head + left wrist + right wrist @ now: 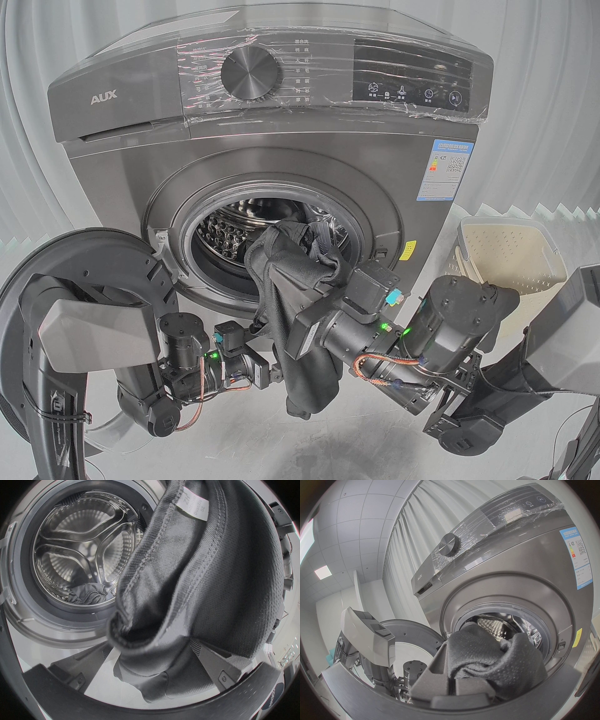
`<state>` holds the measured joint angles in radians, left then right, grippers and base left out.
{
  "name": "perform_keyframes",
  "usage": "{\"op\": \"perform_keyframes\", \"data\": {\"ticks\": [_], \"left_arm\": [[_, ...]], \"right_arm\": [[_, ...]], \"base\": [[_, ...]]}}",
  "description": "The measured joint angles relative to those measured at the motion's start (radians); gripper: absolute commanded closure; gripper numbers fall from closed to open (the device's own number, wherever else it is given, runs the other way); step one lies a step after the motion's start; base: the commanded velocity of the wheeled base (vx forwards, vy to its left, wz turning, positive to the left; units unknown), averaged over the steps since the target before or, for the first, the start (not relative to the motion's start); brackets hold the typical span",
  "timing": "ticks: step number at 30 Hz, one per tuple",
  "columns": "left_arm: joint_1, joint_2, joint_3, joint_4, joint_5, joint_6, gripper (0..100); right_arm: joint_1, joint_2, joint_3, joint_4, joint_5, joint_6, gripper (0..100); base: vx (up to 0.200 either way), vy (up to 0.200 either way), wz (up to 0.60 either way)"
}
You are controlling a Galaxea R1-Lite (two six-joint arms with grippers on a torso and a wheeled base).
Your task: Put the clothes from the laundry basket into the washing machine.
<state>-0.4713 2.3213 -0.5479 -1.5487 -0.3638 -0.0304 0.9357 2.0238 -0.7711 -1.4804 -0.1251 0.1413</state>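
While the right gripper (328, 282) is clamped on the black garment (294, 300) in the head view, its jaws stand directly before the open drum (228, 234) of the washing machine (125, 175). The bunched upper part of the garment lies just ahead of the jaws, across the lower lip of the drum opening, and the remainder hangs below the jaws toward the floor. The left gripper (275, 374) sits lower, under the opening, with the hanging cloth at or just ahead of its jaws; contact cannot be confirmed from here. The door (81, 262) is swung open on the outer side of the left gripper. The laundry basket (506, 250) stands well apart from the right gripper's jaws, on their right-hand side, beside the machine. In the left wrist view, the left gripper (153, 670) has its jaws apart: the two fingers (215, 664) flank the lower fold of the black garment (218, 573), which hangs between and above them. Beyond the jaws lies the drum (78, 542), with a second dark garment (87, 594) resting at its bottom. In the right wrist view, the right gripper (462, 680) has its jaws closed on the black garment (493, 658), which bulges out ahead of them toward the drum opening, and the door (409, 633) lies off to one side of the jaws.
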Motion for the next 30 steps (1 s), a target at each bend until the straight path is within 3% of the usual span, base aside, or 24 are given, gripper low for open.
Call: {"op": "perform_keyframes", "data": {"ticks": [1,19,30], "left_arm": [[0.000,0.002,-0.006,0.000,0.000,0.000,100],[0.017,0.000,-0.040,-0.001,0.005,0.000,100],[0.060,-0.147,0.022,-0.002,0.024,-0.001,100]], "right_arm": [[0.001,0.000,0.001,0.000,0.000,0.000,100],[-0.009,-0.003,0.033,-0.002,-0.002,0.000,100],[-0.117,-0.038,0.146,0.000,0.009,-0.009,100]], "base": [[0.000,0.000,0.00],[0.000,0.000,0.00],[0.000,0.000,0.00]]}}
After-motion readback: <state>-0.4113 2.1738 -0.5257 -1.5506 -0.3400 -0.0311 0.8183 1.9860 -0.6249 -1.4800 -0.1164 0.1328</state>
